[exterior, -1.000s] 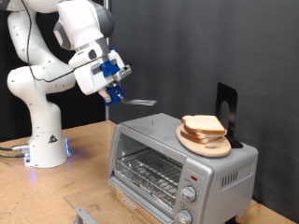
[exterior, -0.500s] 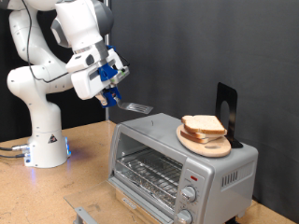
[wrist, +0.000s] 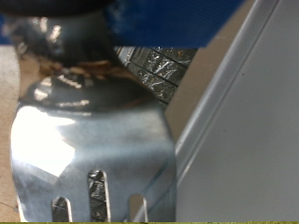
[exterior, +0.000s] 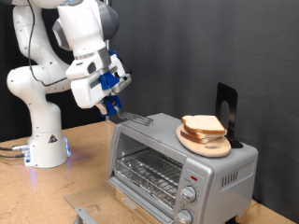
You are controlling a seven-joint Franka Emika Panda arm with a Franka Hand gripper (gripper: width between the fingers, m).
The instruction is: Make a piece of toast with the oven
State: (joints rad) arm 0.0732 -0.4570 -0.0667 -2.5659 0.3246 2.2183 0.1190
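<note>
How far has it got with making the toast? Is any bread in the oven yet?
Not yet. The gripper holds a metal spatula, its blade just above the oven's top near the corner. The bread slices sit stacked on a round wooden board on top of the oven. The wire rack behind the open glass door looks bare, so lifting a slice and toasting it remain.

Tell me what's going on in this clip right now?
The Panda arm's gripper is holding a metal spatula, its slotted blade lying over the top edge of the toaster oven at the exterior view's left. The oven's glass door is open and the wire rack inside is bare. The bread slices are stacked on a round wooden board on top of the oven, apart from the spatula. No toast is in the oven yet.
</note>
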